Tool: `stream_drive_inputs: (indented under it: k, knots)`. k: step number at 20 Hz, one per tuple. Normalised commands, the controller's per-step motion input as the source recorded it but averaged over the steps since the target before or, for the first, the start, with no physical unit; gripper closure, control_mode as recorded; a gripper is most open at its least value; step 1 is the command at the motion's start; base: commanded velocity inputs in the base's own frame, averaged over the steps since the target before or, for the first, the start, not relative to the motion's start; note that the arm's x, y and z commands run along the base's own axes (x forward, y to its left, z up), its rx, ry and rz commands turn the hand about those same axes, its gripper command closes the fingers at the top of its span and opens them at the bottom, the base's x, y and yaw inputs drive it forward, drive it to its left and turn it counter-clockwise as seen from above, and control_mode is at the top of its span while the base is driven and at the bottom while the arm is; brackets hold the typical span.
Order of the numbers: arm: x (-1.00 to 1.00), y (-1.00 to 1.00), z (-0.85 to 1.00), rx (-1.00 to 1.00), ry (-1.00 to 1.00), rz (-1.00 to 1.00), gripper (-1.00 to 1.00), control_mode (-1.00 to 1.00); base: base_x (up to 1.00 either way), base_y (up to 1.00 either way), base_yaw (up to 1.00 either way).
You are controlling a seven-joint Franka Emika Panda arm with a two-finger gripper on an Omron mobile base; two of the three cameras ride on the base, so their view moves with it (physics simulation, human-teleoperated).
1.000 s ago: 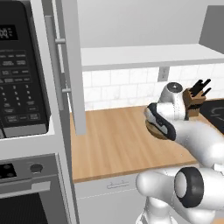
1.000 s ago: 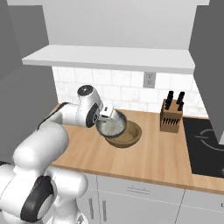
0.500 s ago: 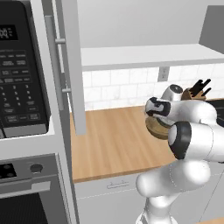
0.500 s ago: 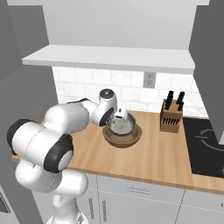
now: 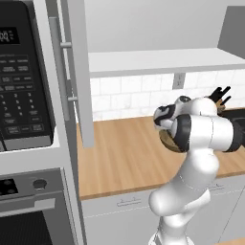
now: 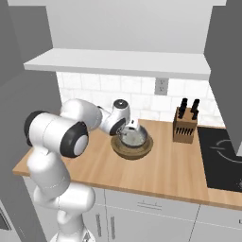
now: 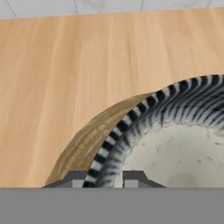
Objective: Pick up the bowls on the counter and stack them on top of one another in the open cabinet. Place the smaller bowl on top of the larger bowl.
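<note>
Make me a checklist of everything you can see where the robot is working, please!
Surface: wood counter, with white tiles behind it.
Job's things: grey bowl sits inside the brown bowl on the counter; neither is in the cabinet yet.
Clutter: knife block to the right of the bowls, apart from them.
End effector: at the grey bowl's striped rim, one fingertip on each side of it; cannot tell whether it has closed.
Cables: nothing seen.
Surroundings: microwave and oven at left, cabinet door open, wall outlet, stovetop at right, drawers below.
</note>
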Motion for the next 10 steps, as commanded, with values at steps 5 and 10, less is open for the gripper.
stream_drive_inputs:
  k: [5, 10]
  knots:
    - [0.15, 0.0, -0.52, 0.0, 0.0, 0.0, 1.0, -1.0, 0.0, 0.0, 0.0]
    - [0.1, 0.0, -0.34, 0.0, 0.0, 0.0, 1.0, -1.0, 0.0, 0.0, 0.0]
